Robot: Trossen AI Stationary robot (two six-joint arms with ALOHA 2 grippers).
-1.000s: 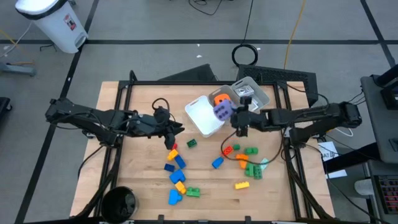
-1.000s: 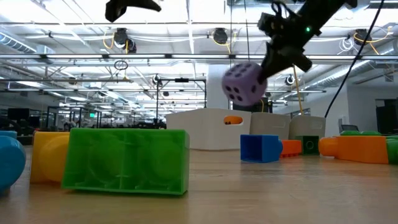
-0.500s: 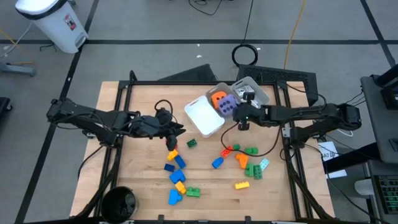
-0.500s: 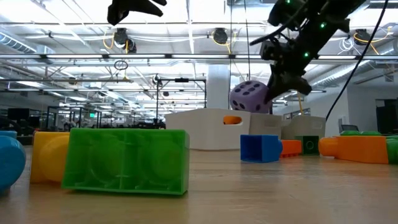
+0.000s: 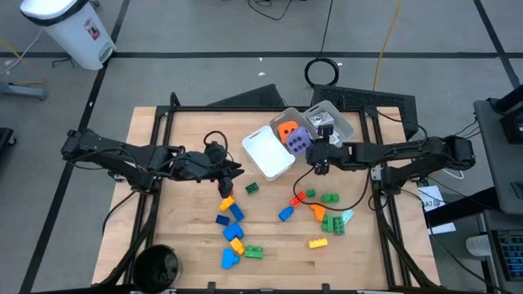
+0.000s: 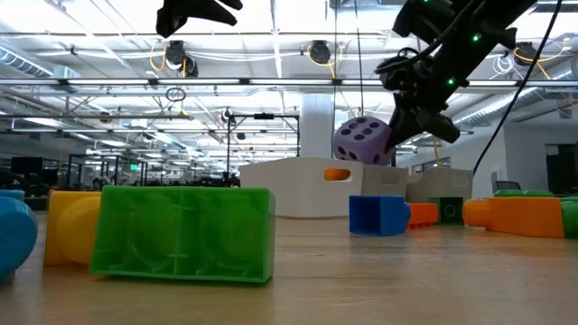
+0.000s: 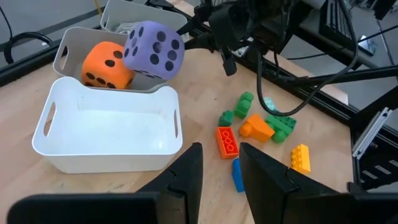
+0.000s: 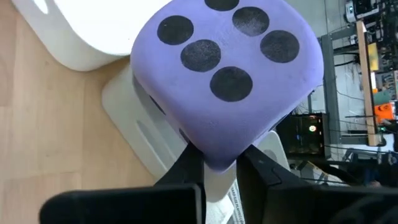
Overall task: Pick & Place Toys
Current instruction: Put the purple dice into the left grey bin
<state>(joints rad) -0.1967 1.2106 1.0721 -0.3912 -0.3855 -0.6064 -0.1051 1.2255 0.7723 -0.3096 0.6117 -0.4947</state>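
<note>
The purple dotted die [image 5: 297, 140] hangs in the air over the rim of the grey-white tray [image 7: 67, 48] that holds the orange die [image 7: 106, 65]. My right gripper [image 5: 310, 150] is shut on the purple die, which also shows in the low view [image 6: 363, 141]. My left gripper [image 5: 237, 170] hovers left of the white tray [image 5: 268, 157]. Its fingers [image 7: 188, 175] stand a little apart with nothing between them. Small coloured bricks [image 5: 232, 225] lie flat on the wood. My right gripper pinches one lower corner of the purple die [image 8: 214, 160] between its two fingers. They come slanting down from the table's right side. The die is lifted clear, sticks out beyond the fingertips and is tilted, a six-dot face toward the wrist camera.
A clear tray [image 5: 333, 121] stands behind the two white ones at the far middle. More bricks [image 5: 325, 211] lie under my right arm, with a yellow one [image 5: 318, 242] nearer the front. A dark cable loops over the table below that arm.
My right gripper has sunk and gone a little toward the far edge with the purple die. The die has come from over the white tray to over the tray with the orange die, and now hangs lower.
</note>
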